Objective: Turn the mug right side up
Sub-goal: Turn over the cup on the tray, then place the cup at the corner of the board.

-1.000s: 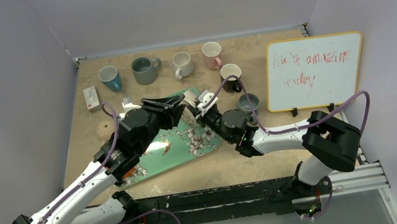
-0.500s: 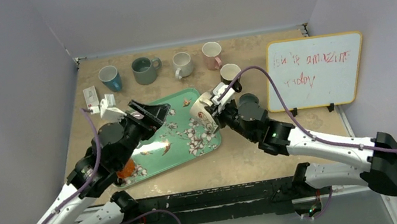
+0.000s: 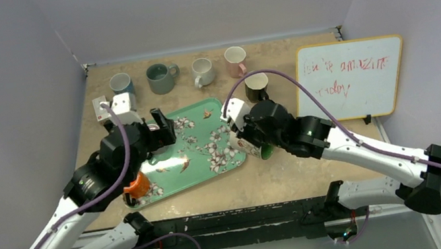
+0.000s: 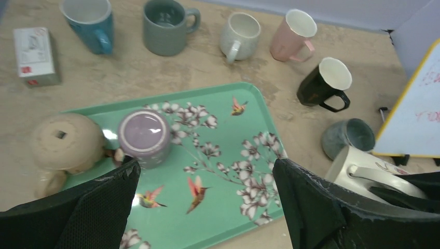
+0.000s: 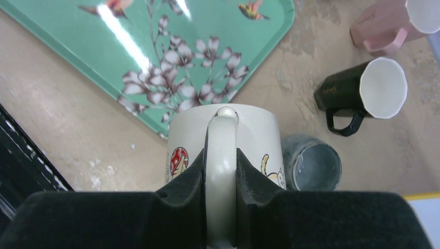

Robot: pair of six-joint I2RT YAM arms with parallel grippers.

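Your right claw (image 5: 220, 161) grips the cream mug (image 5: 257, 129) by its handle, tilted, just beside the right corner of the tray (image 5: 155, 127). Your left claw (image 4: 205, 171) stands wide and holds nothing. The turning step seems in hand; next, rotate the mug mouth-up and lower it gently onto the desk (image 5: 78, 140).

Tray (image 4: 223, 207) mid-table. Behind it, 4 mugs (image 4: 88, 23) (image 4: 166, 26) (image 4: 238, 36) (image 4: 293, 33) in row along far edge; box (image 4: 33, 54) left of row. On tray's left part: upturned mug (image 4: 144, 137); domed object (image 4: 65, 142) just left of it, at tray edge. Right of tray: faceted mug (image 4: 324, 83), small cup (image 4: 350, 137) before it, held mug (image 4: 358, 163) just beside cup. Whiteboard (image 4: 415, 114) far right.
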